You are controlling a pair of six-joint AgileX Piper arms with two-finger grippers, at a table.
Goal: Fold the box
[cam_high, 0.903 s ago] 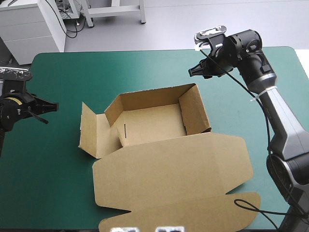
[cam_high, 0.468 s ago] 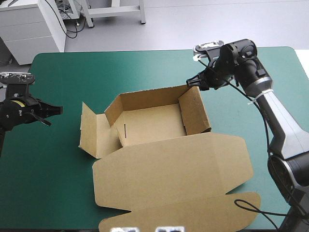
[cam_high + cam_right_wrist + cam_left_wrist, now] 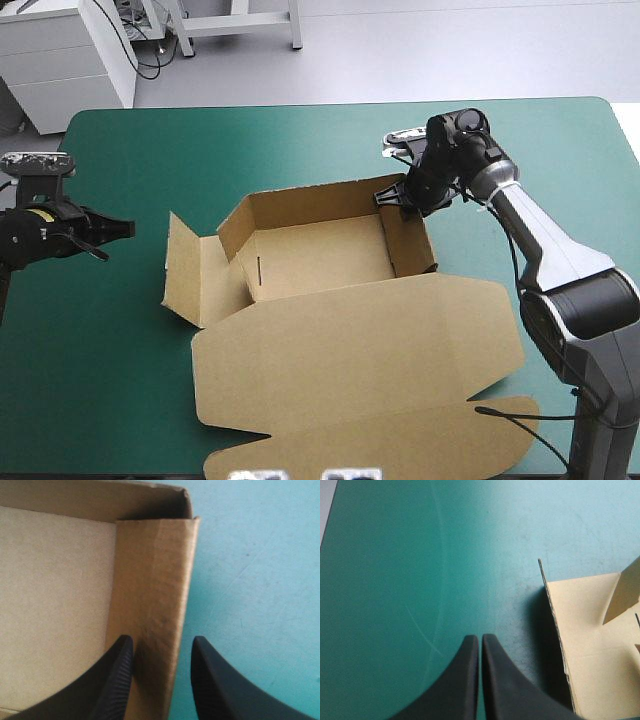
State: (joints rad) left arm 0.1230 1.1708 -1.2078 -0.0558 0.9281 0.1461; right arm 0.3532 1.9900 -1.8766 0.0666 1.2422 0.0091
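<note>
Ref. pos.: box (image 3: 320,260) at tabletop ctr, lid (image 3: 360,355) flat toward near edge; right gripper (image 3: 162,640), fingers apart, straddles far end of right wall (image 3: 407,238), which runs far-to-near; left gripper (image 3: 480,639), pinched shut, well apart nr left edge.

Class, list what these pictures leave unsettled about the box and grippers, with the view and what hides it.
1. Whether the right gripper touches the box wall it straddles: high view, its own wrist hides the tips.
2. Near edge of the lid: high view, cut off by the picture's bottom edge.
3. Most of the box: left wrist view, cut off beyond the left gripper.
</note>
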